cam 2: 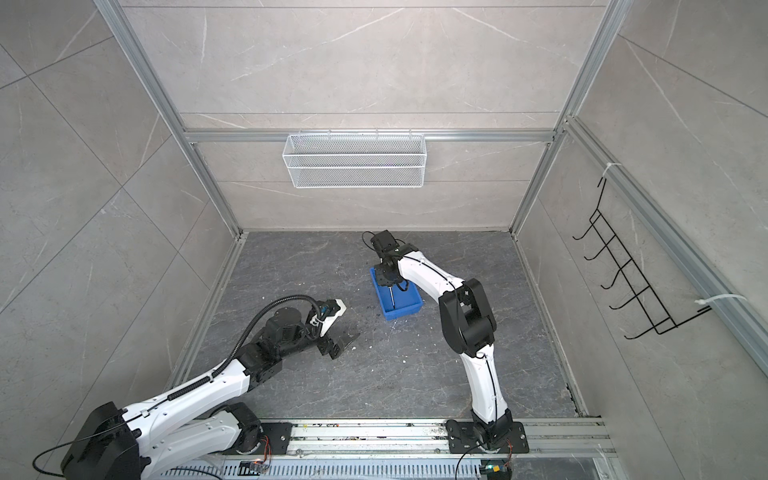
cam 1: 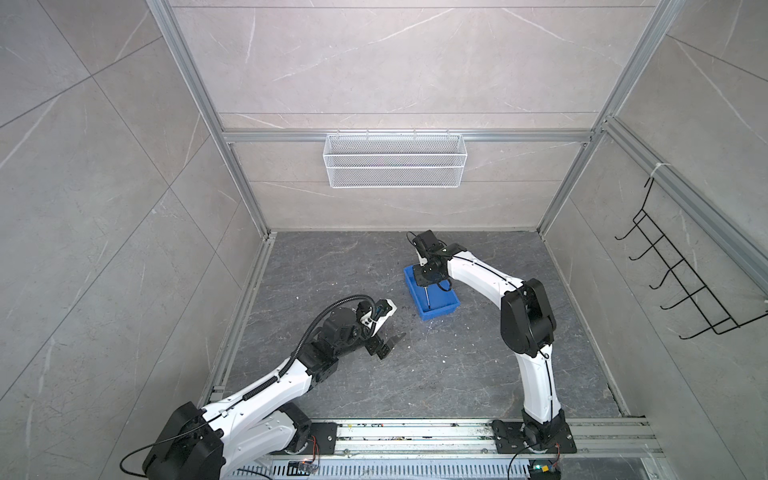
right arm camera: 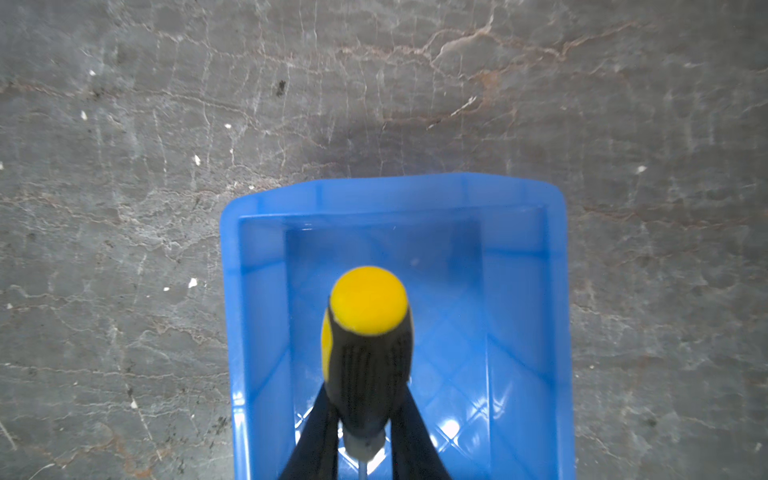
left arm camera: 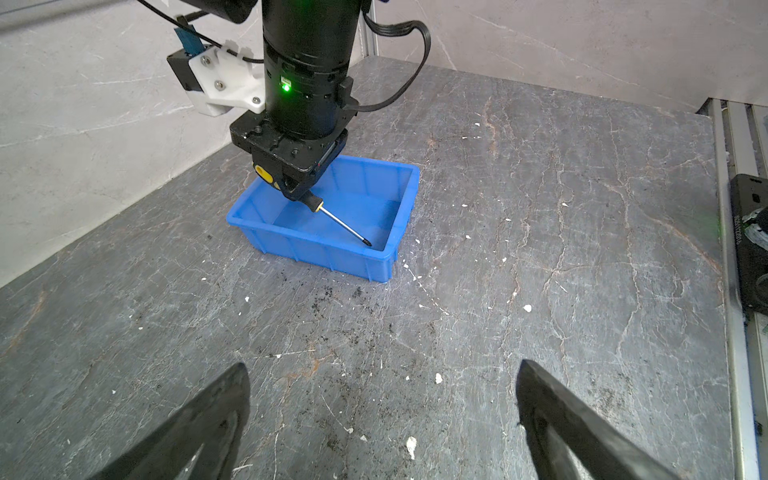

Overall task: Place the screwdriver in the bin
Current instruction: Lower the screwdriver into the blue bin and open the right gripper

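Dark grey stone tabletop [left arm camera: 540,249], scuffed and flecked white, pale marbled walls around it. Right gripper [left arm camera: 297,189] is clamped on the screwdriver [left arm camera: 340,224] at the black handle; in the right wrist view both fingers [right arm camera: 316,432] pinch the handle near the shaft end, no gap. Tool hangs tilted, not upright: handle high in the jaws, silver shaft slanting down and away from the wrist, tip low inside the bin [left arm camera: 324,249] close to one short wall. Can't tell if the tip touches the bin floor. In both top views the shaft [cam 1: 427,297] runs roughly along the bin's long side, so the long axes about match, and the whole tool sits over the blue interior [cam 1: 442,300], nothing past the rim. My read: the carry is done and only the release is left. What matters is that the tool lies straight under the jaws with its length along the bin; opening them should let the handle drop inside, though it may roll toward a side wall. Left gripper [left arm camera: 382,365] is spread wide with nothing in it, well apart from the bin and facing it, so the right arm is the nearer one by far. Further out: white mesh basket [cam 1: 395,160] on the back wall, black hook rack [cam 1: 681,286] on the side wall, neither involved.
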Controlling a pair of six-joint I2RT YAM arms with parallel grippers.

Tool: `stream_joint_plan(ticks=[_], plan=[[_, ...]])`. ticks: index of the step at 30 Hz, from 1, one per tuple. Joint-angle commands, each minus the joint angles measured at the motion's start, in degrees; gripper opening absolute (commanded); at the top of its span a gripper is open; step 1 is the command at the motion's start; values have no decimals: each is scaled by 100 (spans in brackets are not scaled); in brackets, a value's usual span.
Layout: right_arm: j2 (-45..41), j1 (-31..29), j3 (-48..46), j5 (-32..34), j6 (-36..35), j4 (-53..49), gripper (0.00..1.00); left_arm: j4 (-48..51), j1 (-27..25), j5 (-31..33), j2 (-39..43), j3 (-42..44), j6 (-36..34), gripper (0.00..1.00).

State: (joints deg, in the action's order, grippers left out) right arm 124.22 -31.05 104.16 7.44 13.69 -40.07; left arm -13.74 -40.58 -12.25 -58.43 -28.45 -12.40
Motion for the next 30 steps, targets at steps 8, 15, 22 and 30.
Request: stream_joint_plan(ticks=[8, 15, 22, 30], plan=[[396, 30, 120, -93, 116, 18, 0, -138, 6, -111, 29, -14, -131, 100], [400, 37, 158, -119, 137, 41, 0, -135, 6, -117, 39, -20, -131, 100], [608, 46, 230, -128, 210, 121, 0, -113, 8, -120, 51, -27, -131, 100], [668, 74, 179, -216, 390, 330, 1, -103, 7, -109, 60, -13, -138, 100]])
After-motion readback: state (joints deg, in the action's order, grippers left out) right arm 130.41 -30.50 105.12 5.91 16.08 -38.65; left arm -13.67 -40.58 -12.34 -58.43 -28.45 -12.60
